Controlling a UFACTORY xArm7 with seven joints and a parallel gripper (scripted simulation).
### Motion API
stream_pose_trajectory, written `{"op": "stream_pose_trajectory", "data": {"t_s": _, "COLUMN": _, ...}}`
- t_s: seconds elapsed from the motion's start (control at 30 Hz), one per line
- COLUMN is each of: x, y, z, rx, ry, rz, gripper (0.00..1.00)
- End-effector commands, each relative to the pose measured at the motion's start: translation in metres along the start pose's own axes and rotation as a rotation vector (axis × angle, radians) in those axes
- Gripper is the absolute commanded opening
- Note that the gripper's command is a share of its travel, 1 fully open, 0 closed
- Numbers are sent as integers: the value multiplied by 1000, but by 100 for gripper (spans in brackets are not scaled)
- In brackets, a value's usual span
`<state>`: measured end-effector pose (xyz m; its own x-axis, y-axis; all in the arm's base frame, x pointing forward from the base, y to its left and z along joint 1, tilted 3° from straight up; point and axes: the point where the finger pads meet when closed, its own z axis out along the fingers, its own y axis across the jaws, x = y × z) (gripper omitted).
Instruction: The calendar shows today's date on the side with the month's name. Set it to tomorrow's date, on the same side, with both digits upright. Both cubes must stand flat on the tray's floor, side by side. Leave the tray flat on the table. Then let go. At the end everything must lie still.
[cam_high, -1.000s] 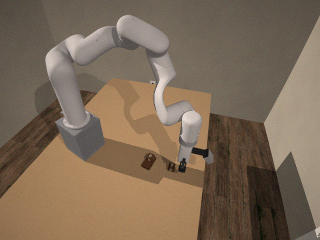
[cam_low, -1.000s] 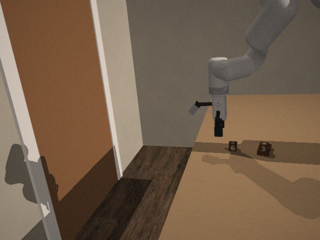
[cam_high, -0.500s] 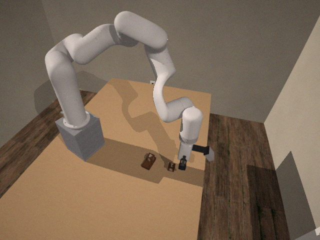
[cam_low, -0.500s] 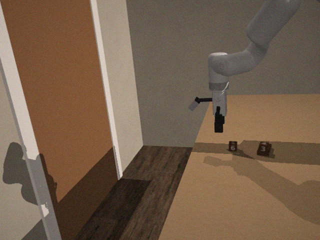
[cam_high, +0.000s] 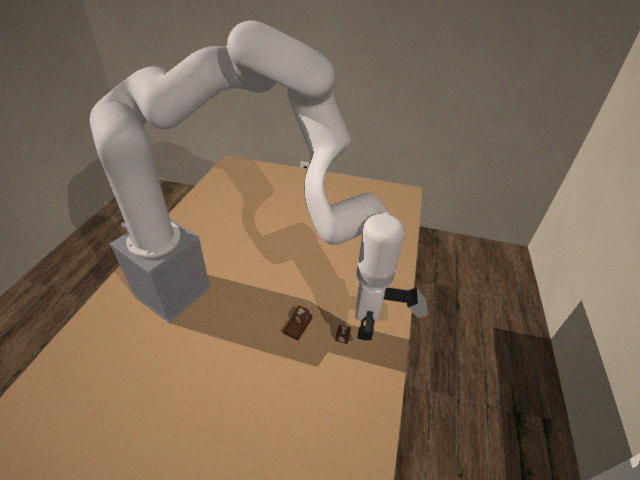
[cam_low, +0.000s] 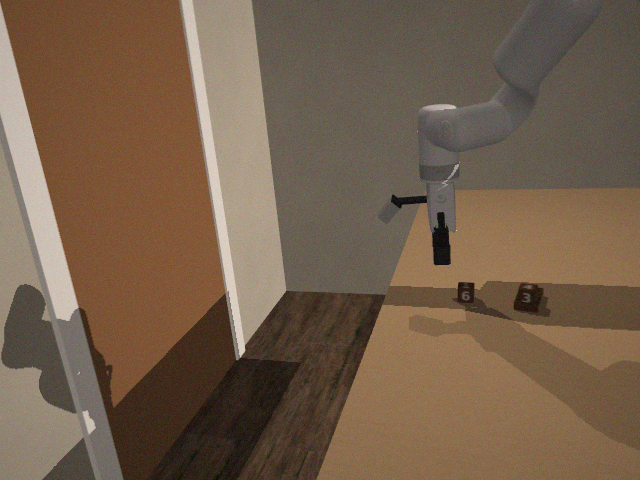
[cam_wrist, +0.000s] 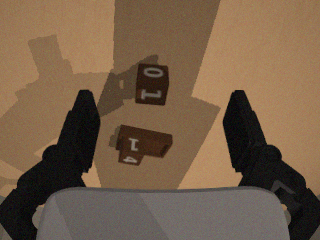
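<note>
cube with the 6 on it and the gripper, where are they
cube (cam_high: 342, 334) (cam_low: 465, 295) (cam_wrist: 152, 73): top view, middle of its visible body; exterior view, its 6 face; wrist view, its 0 face
gripper (cam_high: 365, 336) (cam_low: 442, 259) (cam_wrist: 162, 105): top, exterior and wrist views, midway between the fingertips

Orange-brown door panel (cam_low: 113, 180): 9 to 11 o'clock in the exterior view, framed in white trim (cam_low: 209, 155). Dark wood floor (cam_high: 454, 320) (cam_low: 305, 335): 3 to 5 o'clock in the top view.
</note>
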<state>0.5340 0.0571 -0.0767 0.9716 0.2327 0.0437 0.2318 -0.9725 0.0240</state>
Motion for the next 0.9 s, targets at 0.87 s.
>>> {"op": "stream_pose_trajectory", "data": {"t_s": 0.87, "x": -37, "y": -7, "z": -6, "rx": -3, "ry": 6, "rz": -1159, "gripper": 100}}
